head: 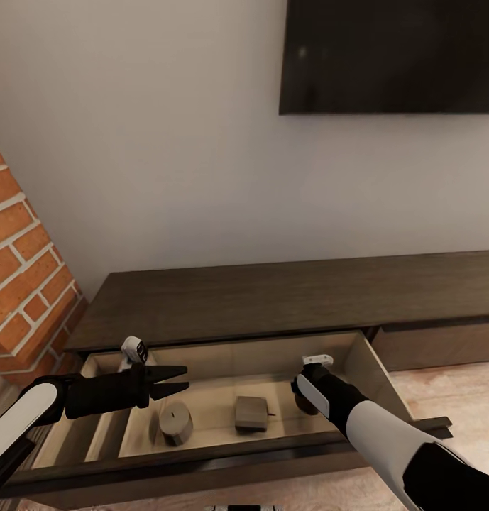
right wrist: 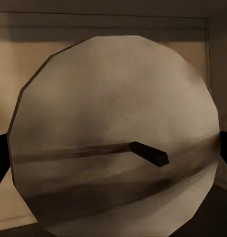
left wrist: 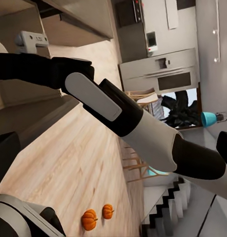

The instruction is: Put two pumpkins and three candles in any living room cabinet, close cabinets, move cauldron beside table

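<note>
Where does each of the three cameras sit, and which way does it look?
Head view: high, looking down into the open cabinet drawer; both arms show.
Left wrist view: looks across the floor at two pumpkins; the right arm crosses it.
Right wrist view: close on a candle.
Shared: the right arm shows in the head and left wrist views.

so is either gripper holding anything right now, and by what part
The right gripper holds a candle inside the open cabinet drawer, fingers on its round sides, wick end facing the wrist camera. The left gripper is open and holds nothing.
</note>
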### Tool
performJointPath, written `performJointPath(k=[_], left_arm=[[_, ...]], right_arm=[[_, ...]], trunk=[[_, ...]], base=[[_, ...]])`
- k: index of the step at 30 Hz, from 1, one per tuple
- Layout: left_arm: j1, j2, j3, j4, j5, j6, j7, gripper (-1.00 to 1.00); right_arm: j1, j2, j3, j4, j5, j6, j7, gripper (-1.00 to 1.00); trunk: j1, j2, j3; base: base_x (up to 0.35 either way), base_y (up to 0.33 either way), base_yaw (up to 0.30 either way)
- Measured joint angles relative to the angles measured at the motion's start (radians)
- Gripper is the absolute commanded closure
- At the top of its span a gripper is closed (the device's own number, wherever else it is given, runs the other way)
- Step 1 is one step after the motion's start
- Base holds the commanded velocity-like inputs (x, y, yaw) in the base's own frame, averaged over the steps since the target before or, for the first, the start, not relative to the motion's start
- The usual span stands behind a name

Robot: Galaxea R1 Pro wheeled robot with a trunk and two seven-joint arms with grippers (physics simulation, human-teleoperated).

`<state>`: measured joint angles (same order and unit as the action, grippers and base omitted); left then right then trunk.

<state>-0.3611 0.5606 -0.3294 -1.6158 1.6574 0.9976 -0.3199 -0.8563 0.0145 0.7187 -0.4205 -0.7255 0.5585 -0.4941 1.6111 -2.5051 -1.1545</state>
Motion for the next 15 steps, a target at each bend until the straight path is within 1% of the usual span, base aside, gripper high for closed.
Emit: performJointPath(k=[1, 7, 12, 13, 15], left_arm=[[0.000, 0.000, 0.000, 0.000, 0.000, 0.000, 0.000, -1.00], [0.000, 0.000, 0.000, 0.000, 0.001, 0.001, 0.000, -1.00], [0.000, 0.000, 0.000, 0.000, 0.001, 0.001, 0.000, -1.00], [0.000, 0.000, 0.000, 0.000, 0.001, 0.001, 0.000, -1.00], [0.000, 0.000, 0.000, 0.000, 0.001, 0.000, 0.000, -1.00]], right_arm=[[0.000, 0.000, 0.000, 0.000, 0.000, 0.000, 0.000, 1.00], [0.000, 0.000, 0.000, 0.004, 0.002, -0.019, 0.000, 1.00], [0.000, 0.001, 0.000, 0.031, 0.035, -0.029, 0.000, 1.00], [0.000, 0.001, 0.000, 0.033, 0.039, -0.030, 0.000, -1.00], [0.000, 0.003, 0.000, 0.036, 0.043, -0.031, 0.004, -1.00]], trunk=[[0.000, 0.000, -0.004], [0.000, 0.000, -0.004], [0.000, 0.000, -0.004], [0.000, 0.000, -0.004], [0.000, 0.000, -0.004]], base=[[0.000, 0.000, 0.000], [0.000, 0.000, 0.000], [0.000, 0.000, 0.000], [0.000, 0.000, 0.000], [0.000, 0.000, 0.000]])
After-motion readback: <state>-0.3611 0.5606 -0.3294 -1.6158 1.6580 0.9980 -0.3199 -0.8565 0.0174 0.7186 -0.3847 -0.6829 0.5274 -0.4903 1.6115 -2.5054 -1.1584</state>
